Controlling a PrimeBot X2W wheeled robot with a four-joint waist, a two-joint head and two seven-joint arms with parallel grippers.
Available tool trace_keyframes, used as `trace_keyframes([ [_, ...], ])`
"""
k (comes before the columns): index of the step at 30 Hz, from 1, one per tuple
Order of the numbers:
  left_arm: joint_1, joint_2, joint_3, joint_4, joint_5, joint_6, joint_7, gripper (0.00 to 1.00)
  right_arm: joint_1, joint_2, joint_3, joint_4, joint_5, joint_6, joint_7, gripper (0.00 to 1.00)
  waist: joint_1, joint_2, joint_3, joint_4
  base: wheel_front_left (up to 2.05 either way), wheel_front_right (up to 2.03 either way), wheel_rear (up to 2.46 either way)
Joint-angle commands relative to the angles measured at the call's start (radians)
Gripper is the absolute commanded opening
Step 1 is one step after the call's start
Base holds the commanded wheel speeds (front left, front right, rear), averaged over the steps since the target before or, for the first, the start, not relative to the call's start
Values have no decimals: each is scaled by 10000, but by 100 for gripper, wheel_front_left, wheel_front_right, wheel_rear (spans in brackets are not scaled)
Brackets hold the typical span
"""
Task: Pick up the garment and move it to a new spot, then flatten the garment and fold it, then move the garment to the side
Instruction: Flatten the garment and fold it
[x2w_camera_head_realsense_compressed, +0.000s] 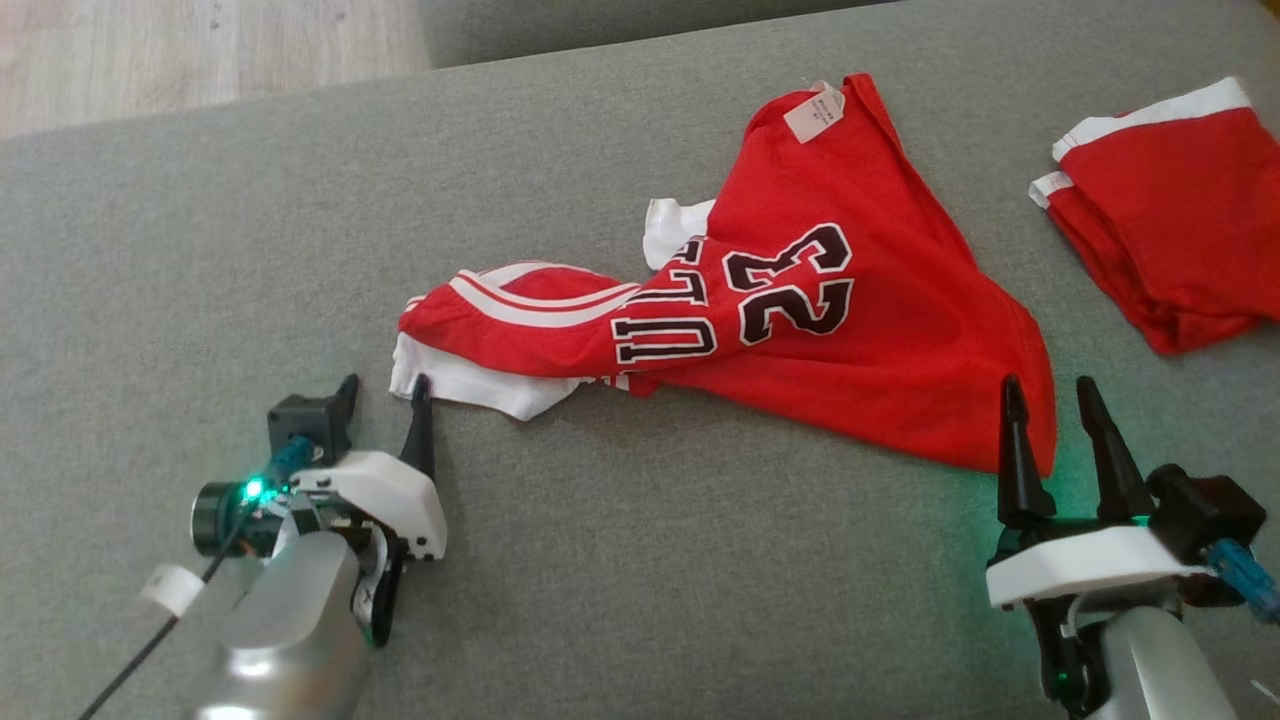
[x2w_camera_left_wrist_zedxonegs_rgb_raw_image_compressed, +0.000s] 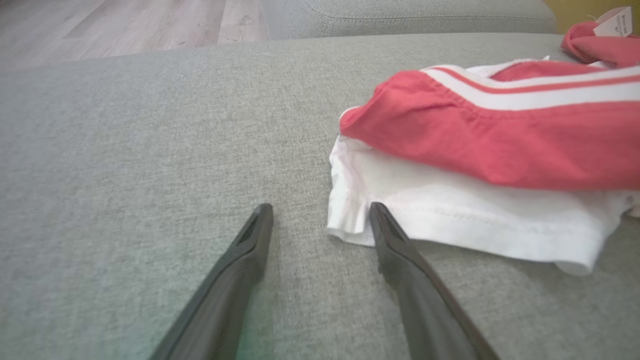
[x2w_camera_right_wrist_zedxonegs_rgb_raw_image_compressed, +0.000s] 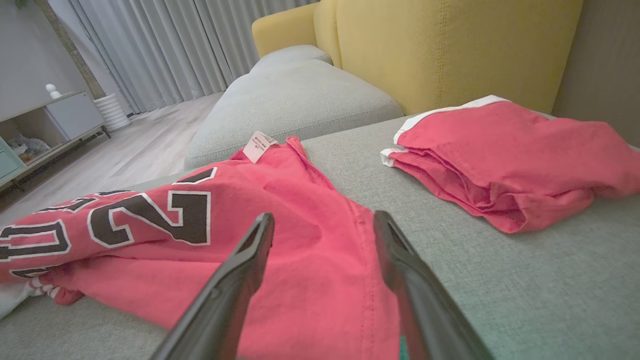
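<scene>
**Two open robot hands beside a crumpled red jersey on a grey sofa seat**

A red basketball jersey (x2w_camera_head_realsense_compressed: 830, 330) lies crumpled across the middle of a grey sofa seat (x2w_camera_head_realsense_compressed: 200, 250). It has black "23" lettering, and a white tag (x2w_camera_head_realsense_compressed: 814, 113) points towards the far edge. Its bunched end, with white stripes and a white hem (x2w_camera_head_realsense_compressed: 470, 385), trails towards the seat's left side.

The left hand (x2w_camera_head_realsense_compressed: 385, 382) sits near the front left with its fingers spread, grasping nothing. One fingertip is right at the white hem.

The right hand (x2w_camera_head_realsense_compressed: 1048, 385) is at the front right, also spread and empty. Its fingers are poised over the jersey's nearest red corner.

A second red garment (x2w_camera_head_realsense_compressed: 1170, 220), folded and trimmed in white, rests at the seat's right edge, well apart from the jersey. Wooden floor (x2w_camera_head_realsense_compressed: 150, 50) lies beyond the far left corner.
</scene>
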Motion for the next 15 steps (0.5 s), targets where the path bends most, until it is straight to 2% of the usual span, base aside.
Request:
trace_keyframes([
  [1, -417, 211, 261, 5, -87, -35, -81, 100, -308, -64, 253, -238, 58, -7, -124, 100, 0, 0, -12, -21, 0, 0, 0],
  [5, -562, 240, 213, 438, -110, -191, -176, 100, -329, -64, 327, -126, 110, -7, -131, 100, 0, 0, -19, -70, 0, 0, 0],
  [6, -593, 231, 176, 540, -110, -255, -154, 95, -335, -64, 334, -102, 111, -7, -132, 100, 0, 0, -25, -78, 0, 0, 0],
  [7, -621, 213, 120, 637, -101, -334, -104, 45, -339, -64, 322, -84, 107, -7, -133, 100, 0, 0, -29, -82, 0, 0, 0],
  [8, -645, 197, 60, 721, -89, -430, -67, 10, -340, -64, 294, -61, 92, -7, -134, 100, 0, 0, -34, -85, 0, 0, 0],
  [9, -660, 181, 20, 794, -92, -515, -62, 0, -341, -64, 270, -37, 77, -7, -134, 100, 0, 0, -50, -89, 0, 0, 0],
  [15, -556, 77, 6, 944, -206, -778, -505, 0, -106, -64, 125, 341, 0, -7, -130, 100, 0, 0, -437, -98, 0, 0, 0],
])
